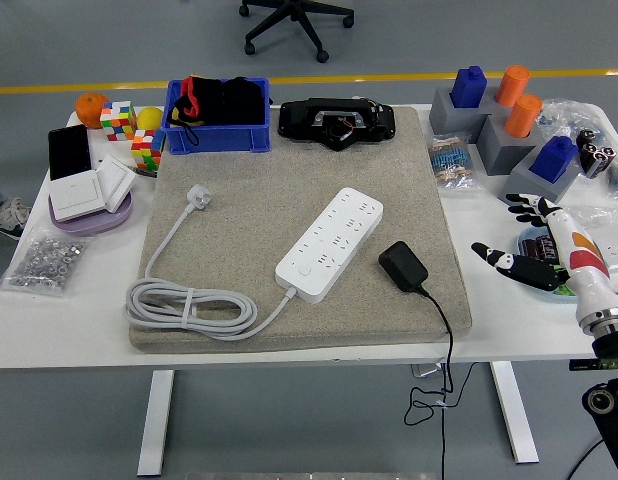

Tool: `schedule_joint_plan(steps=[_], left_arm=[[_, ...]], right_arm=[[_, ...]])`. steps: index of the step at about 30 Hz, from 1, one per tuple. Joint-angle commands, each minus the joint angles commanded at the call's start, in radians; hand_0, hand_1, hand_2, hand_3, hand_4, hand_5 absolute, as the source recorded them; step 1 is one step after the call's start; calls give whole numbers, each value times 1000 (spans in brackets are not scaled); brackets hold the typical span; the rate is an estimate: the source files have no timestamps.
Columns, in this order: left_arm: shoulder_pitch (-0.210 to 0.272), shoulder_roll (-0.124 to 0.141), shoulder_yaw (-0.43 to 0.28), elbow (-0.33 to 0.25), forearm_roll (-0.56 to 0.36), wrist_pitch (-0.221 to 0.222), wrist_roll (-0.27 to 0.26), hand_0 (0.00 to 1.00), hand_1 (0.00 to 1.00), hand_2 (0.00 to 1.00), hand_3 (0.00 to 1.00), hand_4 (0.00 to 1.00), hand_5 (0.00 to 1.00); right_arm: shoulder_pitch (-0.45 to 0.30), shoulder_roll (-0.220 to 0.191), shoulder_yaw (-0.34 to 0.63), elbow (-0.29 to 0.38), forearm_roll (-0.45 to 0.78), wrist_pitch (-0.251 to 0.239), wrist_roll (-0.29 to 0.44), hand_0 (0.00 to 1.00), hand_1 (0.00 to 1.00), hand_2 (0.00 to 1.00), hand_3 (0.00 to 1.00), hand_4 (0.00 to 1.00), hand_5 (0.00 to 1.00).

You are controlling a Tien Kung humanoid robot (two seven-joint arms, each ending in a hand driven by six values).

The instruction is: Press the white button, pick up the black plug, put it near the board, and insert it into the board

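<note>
Head view shows the right hand [534, 240] at three o'clock, fingers spread, holding nothing; the black plug [402, 266] lies just beside the white board [329, 243]; pressing its white button [305, 268] seems first, needing a leftward reach.

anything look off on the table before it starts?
Nothing is spilled or broken. The white power strip lies diagonally on the mat, and its own plug lies loose there, unplugged. The black plug lies beside the strip, its cord trailing over the table's near edge. The right hand hovers open at the right.
</note>
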Motion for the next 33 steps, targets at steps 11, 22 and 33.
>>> schedule_joint_plan(steps=[11,22,33], left_arm=[[0,0,-1,0,-1,1,1,685,676,658,684,560,193],[1,1,2,0,-5,1,1,685,676,658,684,559,192],[2,2,2,0,-4,1,2,685,676,658,683,560,193]], right_arm=[[69,-14,-171,-12,32,20,-15,439,449,477,792,936,277],[155,-21,-302,-18,41,45,-34,97,57,138,767,248,2],[224,-40,-421,-55,30,74,-59,2,2,46,687,240,2]])
